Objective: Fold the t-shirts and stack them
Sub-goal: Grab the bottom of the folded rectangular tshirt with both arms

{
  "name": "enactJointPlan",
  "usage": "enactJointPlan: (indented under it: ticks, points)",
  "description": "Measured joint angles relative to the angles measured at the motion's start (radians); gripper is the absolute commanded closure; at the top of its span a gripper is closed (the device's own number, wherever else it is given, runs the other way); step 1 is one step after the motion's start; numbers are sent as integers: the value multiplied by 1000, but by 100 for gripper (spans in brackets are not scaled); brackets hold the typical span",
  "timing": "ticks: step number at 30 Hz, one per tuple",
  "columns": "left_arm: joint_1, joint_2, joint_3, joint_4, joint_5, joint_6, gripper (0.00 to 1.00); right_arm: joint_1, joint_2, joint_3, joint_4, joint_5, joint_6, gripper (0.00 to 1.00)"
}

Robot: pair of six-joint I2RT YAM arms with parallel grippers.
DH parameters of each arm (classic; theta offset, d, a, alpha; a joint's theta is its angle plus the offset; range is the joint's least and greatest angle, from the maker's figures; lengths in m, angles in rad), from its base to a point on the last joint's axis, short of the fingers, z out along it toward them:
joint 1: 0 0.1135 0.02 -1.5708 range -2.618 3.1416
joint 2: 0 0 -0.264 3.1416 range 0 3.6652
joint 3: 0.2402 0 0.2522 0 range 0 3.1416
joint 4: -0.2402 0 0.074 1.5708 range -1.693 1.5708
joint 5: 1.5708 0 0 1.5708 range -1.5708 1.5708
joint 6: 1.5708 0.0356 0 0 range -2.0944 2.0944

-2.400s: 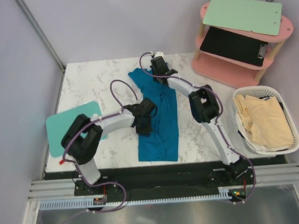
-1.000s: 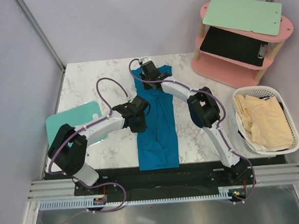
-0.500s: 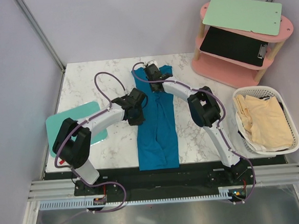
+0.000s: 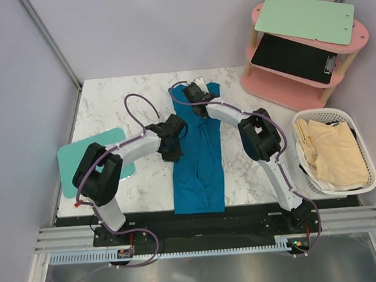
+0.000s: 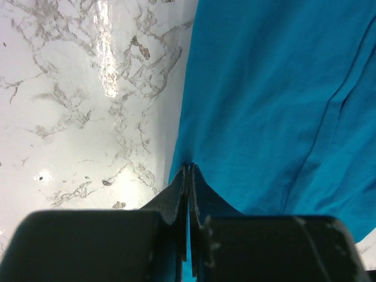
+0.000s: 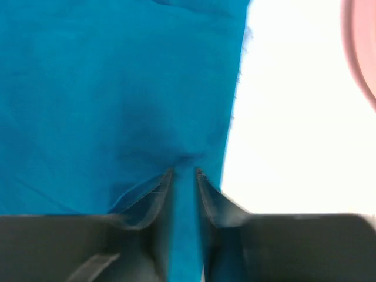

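Observation:
The teal-blue t-shirt [image 4: 200,172] lies as a long narrow strip down the middle of the marble table [image 4: 108,108]. My left gripper [image 4: 177,142] is at the strip's left edge, about halfway up. In the left wrist view the gripper [image 5: 189,167] is shut on that edge of the shirt [image 5: 282,88]. My right gripper [image 4: 198,100] is at the shirt's far end. In the right wrist view the gripper [image 6: 183,171] is opening over the shirt [image 6: 117,76] near its right edge. The cream-yellow t-shirts [image 4: 330,150] lie heaped in the basket.
A mint-green board [image 4: 79,158] lies at the table's left edge. The white mesh basket [image 4: 328,113] stands off the table's right side. A pink two-tier shelf [image 4: 281,89] at the back right carries a green clipboard [image 4: 305,18] and a black one [image 4: 295,56].
The shirt has been drawn from a wider, skewed shape into a narrower, straighter strip. Both grippers moved with it, and over the last half second both shifted slightly right.

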Motion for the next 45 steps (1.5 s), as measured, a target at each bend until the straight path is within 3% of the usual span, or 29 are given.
enactJointPlan:
  ticks: [2, 3, 4, 6, 14, 21, 32, 45]
  points:
    - [0, 0, -10, 1, 0, 0, 94, 0, -31, -34, -3, 16, 6, 30]
    - [0, 0, -14, 1, -1, 0, 92, -1, -47, -51, -2, 16, 6, 15]
    - [0, 0, -19, 1, -2, 0, 91, -1, -68, -72, 2, 11, 6, 8]
    - [0, -3, -26, 0, -3, 1, 88, -2, -114, -113, 11, -11, 7, 2]
    - [14, -21, -35, 1, -5, 8, 86, -2, -203, -154, 90, -140, 18, 4]
    - [21, -21, -51, 2, -11, 11, 85, -2, -104, -35, 96, -240, 37, 4]
    - [28, -36, -76, 1, -19, 11, 83, -20, -40, -32, 24, -147, 67, 4]
    - [32, -38, -77, 1, -22, 11, 81, -92, -177, -256, 6, -79, 146, 2]
